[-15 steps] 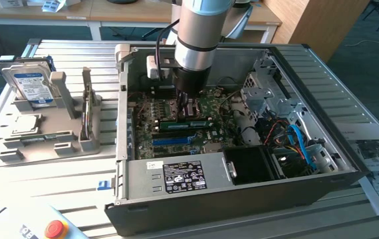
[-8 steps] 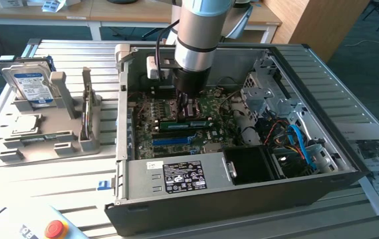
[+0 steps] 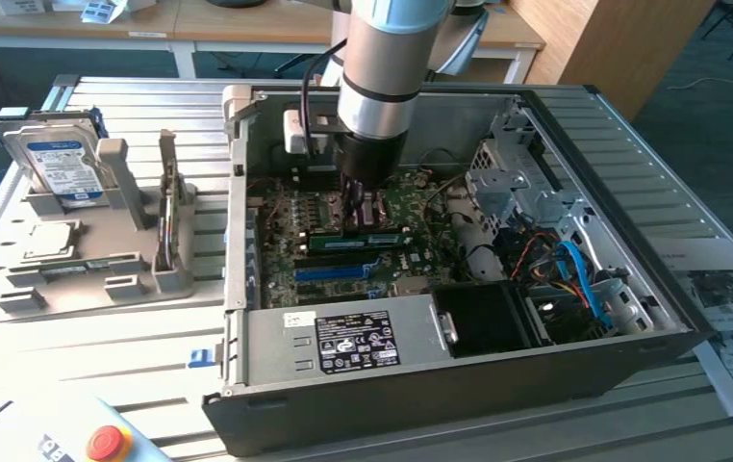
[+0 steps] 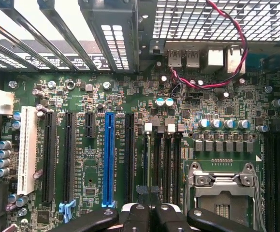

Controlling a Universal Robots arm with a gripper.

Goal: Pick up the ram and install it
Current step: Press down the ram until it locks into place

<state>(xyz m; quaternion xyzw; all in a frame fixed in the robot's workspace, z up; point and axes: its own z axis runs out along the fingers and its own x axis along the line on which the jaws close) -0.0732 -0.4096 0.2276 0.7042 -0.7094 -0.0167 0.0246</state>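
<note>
Fingers (image 4: pixel 137 220) seen clenched, tips together – gripper (image 4: pixel 149 213) lowered over green motherboard (image 4: pixel 94 96), at black memory slots (image 4: pixel 166 164) beside blue slot (image 4: pixel 109 159). In exterior view, ram (image 3: pixel 364 235) seen as green stick directly under fingertips, lying along slots – whether gripped cannot be told. Open computer case (image 3: pixel 469 385) laid on ribbed metal table (image 3: pixel 97 337); hard drive (image 3: pixel 59 164) stood in grey holder, exterior view's left. Wooden desks (image 3: pixel 213 29) behind.
</note>
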